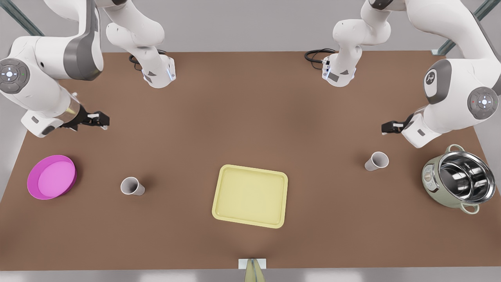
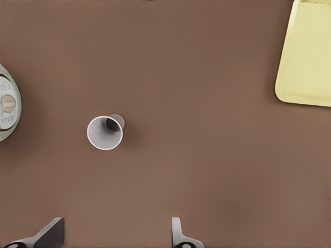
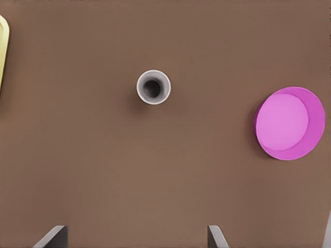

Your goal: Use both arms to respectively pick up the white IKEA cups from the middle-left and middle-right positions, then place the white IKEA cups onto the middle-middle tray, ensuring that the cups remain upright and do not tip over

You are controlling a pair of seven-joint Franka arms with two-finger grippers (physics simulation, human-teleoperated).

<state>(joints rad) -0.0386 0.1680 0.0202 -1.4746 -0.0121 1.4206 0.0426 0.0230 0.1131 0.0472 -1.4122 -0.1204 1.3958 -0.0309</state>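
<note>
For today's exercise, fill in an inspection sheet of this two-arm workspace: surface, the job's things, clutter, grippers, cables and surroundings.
Surface: brown table, bare between items.
Job's things: yellow tray at centre, nothing on it; white cup by the pot and white cup by the bowl, both upright on the table.
Clutter: magenta bowl at the front view's left edge; steel pot at the right edge.
Grippers: left gripper open, above its cup; right gripper open, above the other.
Cables: black cable coiled by an arm base.
Surroundings: grey wall behind.
</note>
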